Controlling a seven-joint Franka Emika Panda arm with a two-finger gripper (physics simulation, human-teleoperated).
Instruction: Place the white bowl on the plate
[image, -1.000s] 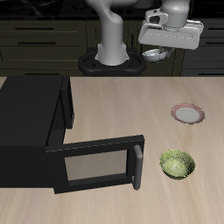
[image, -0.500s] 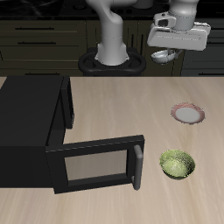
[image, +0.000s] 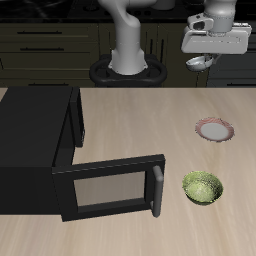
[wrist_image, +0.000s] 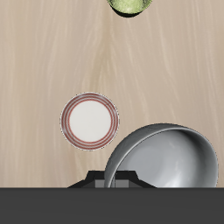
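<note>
My gripper (image: 203, 60) is high above the table's back part, shut on the white bowl (image: 201, 62), which hangs below it. In the wrist view the white bowl (wrist_image: 166, 161) fills the area by the fingers, its pale shiny inside showing, tilted. The plate (image: 213, 130), white with a reddish-pink rim, lies on the table well below the gripper and nearer the front edge. It also shows in the wrist view (wrist_image: 89, 121), beside the bowl and not under it.
A green leafy-patterned bowl (image: 202, 186) sits near the table's front edge, also in the wrist view (wrist_image: 129, 5). A black microwave (image: 40, 145) stands with its door (image: 108, 186) swung open toward the front. The robot's base (image: 128, 68) stands at the back.
My gripper has carried the white bowl sideways, away from the robot's base, and slightly up, toward a spot above the plate. The plate and the green bowl have not moved.
</note>
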